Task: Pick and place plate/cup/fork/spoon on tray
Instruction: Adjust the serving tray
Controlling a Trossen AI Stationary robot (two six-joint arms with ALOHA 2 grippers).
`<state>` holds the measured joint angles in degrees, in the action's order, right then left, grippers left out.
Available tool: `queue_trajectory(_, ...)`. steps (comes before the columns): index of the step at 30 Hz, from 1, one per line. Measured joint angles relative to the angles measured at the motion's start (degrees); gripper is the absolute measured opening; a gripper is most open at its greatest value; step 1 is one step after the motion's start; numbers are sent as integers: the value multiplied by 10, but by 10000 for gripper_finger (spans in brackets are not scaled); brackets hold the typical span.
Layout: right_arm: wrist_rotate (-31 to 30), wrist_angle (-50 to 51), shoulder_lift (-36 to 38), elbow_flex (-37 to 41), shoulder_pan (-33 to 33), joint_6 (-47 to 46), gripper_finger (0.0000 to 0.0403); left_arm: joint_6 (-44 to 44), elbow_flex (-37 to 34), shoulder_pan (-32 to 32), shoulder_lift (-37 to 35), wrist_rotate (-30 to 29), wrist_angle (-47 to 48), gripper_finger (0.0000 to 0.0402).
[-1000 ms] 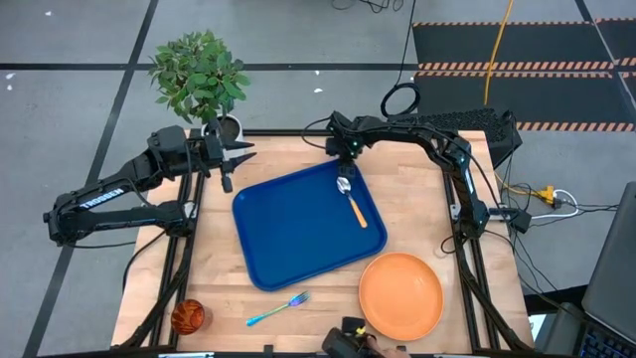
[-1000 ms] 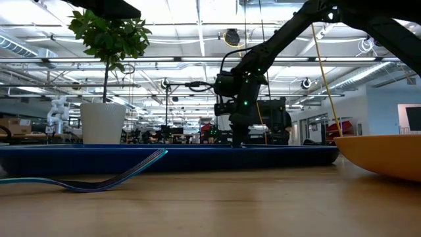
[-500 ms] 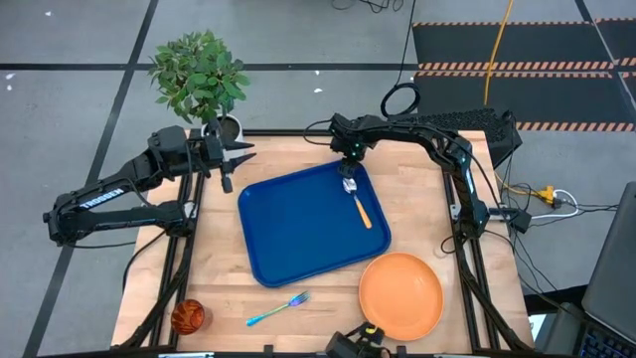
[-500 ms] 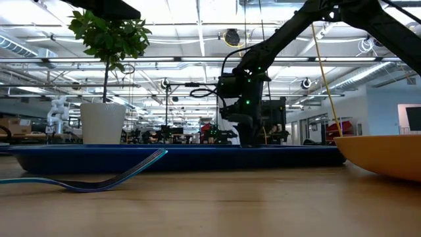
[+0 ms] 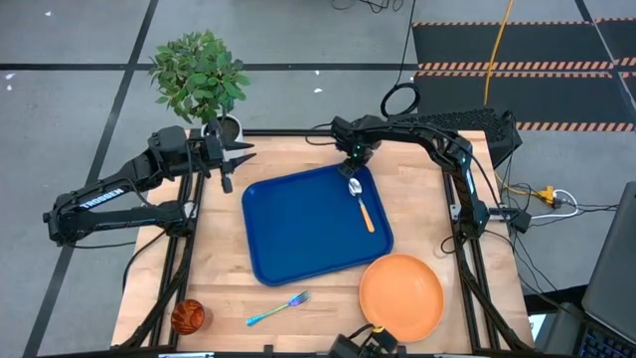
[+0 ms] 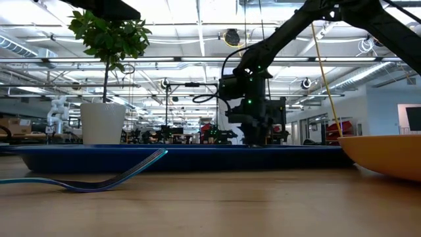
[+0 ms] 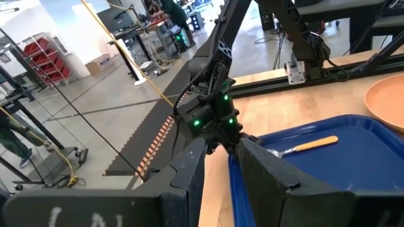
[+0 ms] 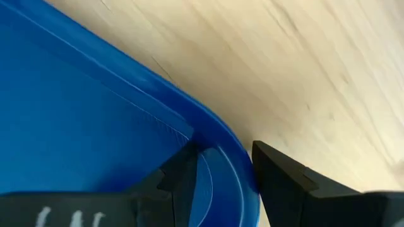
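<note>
The right tool [image 5: 356, 157] is seen clamped astride the raised rim at the far corner of the blue tray [image 5: 298, 229]. The left tool [image 5: 231, 159] is held parted beyond the tray's far-left corner. The smooth, stiff plastic tray is judged light but slippery, best gripped at the rim. A metal-bowled spoon [image 5: 360, 202] lies inside it.

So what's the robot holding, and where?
The right gripper pinches the big dark blue plastic tray by its raised rim, at a corner. The left gripper holds nothing.
</note>
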<state>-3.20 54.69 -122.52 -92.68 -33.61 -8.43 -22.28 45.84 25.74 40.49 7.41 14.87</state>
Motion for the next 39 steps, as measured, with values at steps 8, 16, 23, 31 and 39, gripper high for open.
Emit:
queue_trajectory(8,-13,21,0,0,0,-28,130,0,0,0,0,0,0,104)
queue_trajectory(16,-15,26,0,1,0,-77,116,1,0,0,0,0,0,104)
queue_trajectory(23,-24,34,1,1,14,-83,117,0,0,0,0,0,7,104)
queue_trajectory(31,-72,80,2,2,34,-52,116,0,0,0,0,0,9,104)
queue_trajectory(39,-103,88,2,2,37,1,116,0,0,0,0,0,9,104)
